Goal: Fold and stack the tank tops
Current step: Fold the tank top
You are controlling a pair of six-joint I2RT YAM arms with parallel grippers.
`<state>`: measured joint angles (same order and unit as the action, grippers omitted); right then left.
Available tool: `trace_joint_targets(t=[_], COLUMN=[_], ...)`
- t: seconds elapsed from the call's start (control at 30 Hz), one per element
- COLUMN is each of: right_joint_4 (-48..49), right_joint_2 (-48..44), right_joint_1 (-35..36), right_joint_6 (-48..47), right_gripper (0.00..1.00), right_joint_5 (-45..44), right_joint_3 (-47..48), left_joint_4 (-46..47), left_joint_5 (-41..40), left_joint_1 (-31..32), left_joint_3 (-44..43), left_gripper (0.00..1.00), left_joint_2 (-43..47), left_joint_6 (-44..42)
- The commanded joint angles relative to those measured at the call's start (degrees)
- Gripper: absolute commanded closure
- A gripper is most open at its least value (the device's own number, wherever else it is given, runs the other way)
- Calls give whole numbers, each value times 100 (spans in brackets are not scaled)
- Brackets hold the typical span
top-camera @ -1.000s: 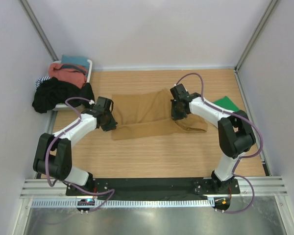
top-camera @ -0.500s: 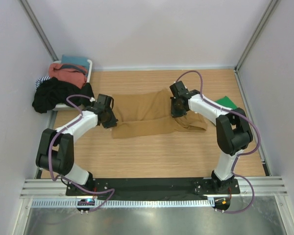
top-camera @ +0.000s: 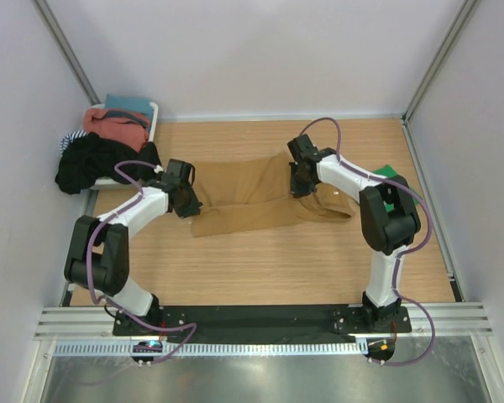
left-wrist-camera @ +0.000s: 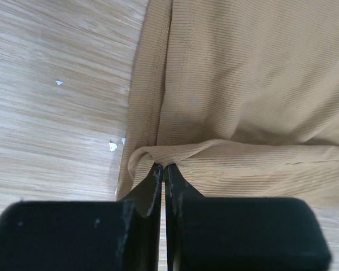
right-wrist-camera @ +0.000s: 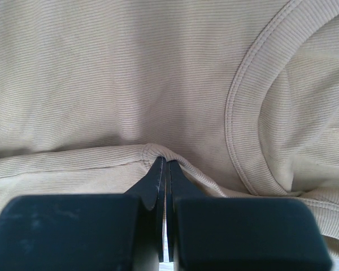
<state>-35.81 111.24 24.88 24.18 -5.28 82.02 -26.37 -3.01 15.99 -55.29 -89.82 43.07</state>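
Left jaws clamped on near-left hem of tan tank top (top-camera: 244, 197); right jaws clamped on its edge by neckline. Both lately shifted farther across tabletop (top-camera: 260, 260) — fold under way. Green tank top (top-camera: 386, 175) — far right, awaiting stacking.

Heaped clothes (top-camera: 97, 159) in a white bin (top-camera: 154, 110)
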Motion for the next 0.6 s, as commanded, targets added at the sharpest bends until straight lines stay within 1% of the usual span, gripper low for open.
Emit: trace_joint_targets(t=[0.0, 0.37, 0.57], right_joint_4=[-49, -110, -207], right_joint_2=[-59, -155, -111], right_joint_1=[-36, -80, -89], right_joint_6=[-46, -54, -54], right_gripper=[99, 99, 99], right_joint_5=[-131, -193, -175], right_joint_3=[227, 253, 499], left_joint_4=[220, 264, 273], left_joint_5=[-104, -165, -200], left_joint_1=[-43, -122, -236], left_joint_3=[-211, -307, -360], left_gripper=[100, 100, 100], left_joint_2=[-27, -194, -141], left_joint_6=[-79, -132, -115])
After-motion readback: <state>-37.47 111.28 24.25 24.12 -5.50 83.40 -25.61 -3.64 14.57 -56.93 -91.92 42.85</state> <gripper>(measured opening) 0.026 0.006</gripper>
